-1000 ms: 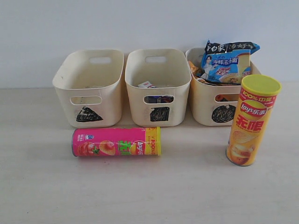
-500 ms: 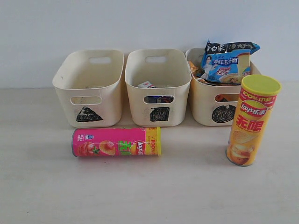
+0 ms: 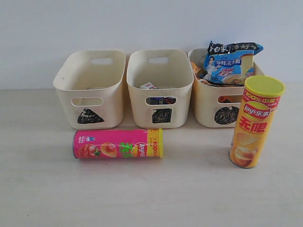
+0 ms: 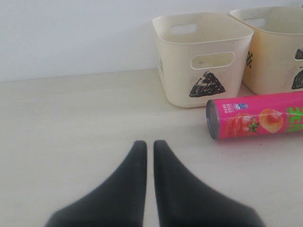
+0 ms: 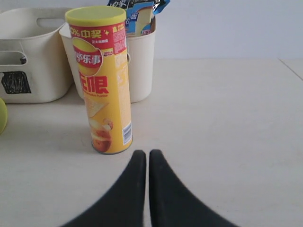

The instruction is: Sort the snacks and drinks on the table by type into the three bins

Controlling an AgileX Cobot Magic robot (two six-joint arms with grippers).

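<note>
A pink chip tube (image 3: pixel 117 144) lies on its side in front of the triangle bin (image 3: pixel 108 97) and the square bin (image 3: pixel 142 112). An orange-yellow tube (image 3: pixel 255 122) stands upright before the circle bin (image 3: pixel 207 109). A blue noodle packet (image 3: pixel 230 61) sticks up out of the circle bin, with an orange packet (image 3: pixel 196 70) beside it. Inside the square bin, a carton's top (image 3: pixel 149 86) shows. My left gripper (image 4: pixel 149 143) is shut and empty, short of the pink tube (image 4: pixel 258 115). My right gripper (image 5: pixel 143 152) is shut and empty, just short of the yellow tube (image 5: pixel 102 78).
The three bins stand in a row against a pale wall at the table's back. Neither arm shows in the exterior view. A table seam or edge (image 5: pixel 291 68) runs off to one side in the right wrist view.
</note>
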